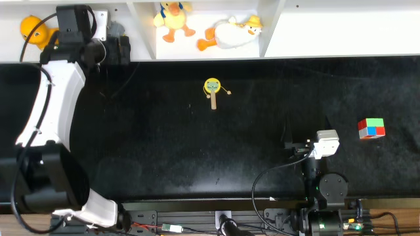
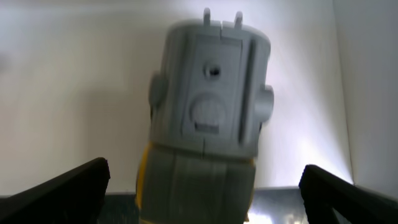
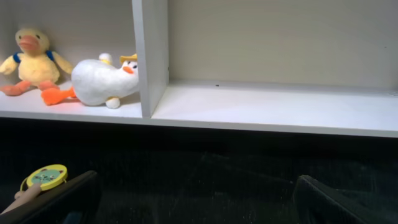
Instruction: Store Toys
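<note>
Left fingers (image 2: 68, 183) wide apart, grey toy (image 2: 208, 106) between

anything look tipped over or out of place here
The white goose plush lies flopped on its side in the middle compartment of the shelf, beside the yellow duck plush, which sits up. A small yellow rattle drum and a coloured cube lie loose on the black table, outside the shelf.

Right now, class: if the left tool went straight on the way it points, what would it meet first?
Probably the grey toy robot, straight ahead between the open fingers of the left tool; depth unclear.
</note>
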You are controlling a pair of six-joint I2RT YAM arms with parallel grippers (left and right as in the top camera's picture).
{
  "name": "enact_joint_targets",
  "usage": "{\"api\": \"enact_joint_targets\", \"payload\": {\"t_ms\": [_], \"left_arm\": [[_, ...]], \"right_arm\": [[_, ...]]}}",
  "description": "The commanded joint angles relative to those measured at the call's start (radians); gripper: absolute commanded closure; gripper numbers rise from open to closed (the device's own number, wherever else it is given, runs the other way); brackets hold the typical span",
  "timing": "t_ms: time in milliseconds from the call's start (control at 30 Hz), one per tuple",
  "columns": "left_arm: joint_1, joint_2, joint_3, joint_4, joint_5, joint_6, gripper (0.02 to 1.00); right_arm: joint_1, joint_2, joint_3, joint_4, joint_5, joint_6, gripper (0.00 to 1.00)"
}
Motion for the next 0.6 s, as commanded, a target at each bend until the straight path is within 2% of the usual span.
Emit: {"api": "enact_joint_targets", "payload": {"t_ms": [33,267,333,467,600], "left_arm": [[-0.004,-0.169,-0.165,0.049,0.025,0.011,0.023],[-0.004,-0.468,-0.515,0.215,0.026,0.01,0.023],[-0.004,-0.544,-0.609,0.288,0.07,-0.003,0.02],[-0.004,-0.727,-0.858,0.673,0.147,-0.023,0.02],[-0.004,-0.941,-1.138,1.082,0.154,-0.023,0.02]], "right_arm": [[0.0,-0.003,-0.013,0.004,-0.01,-0.003,0.005],[0.0,-0.003,-0.013,0.004,-0.01,-0.003,0.007],[0.0,-0.003,-0.013,0.004,-0.01,-0.003,0.005],[0.0,-0.003,-0.013,0.004,-0.01,-0.003,0.005],[0.0,-0.003,-0.013,0.005,-0.01,-0.003,0.007]]}}
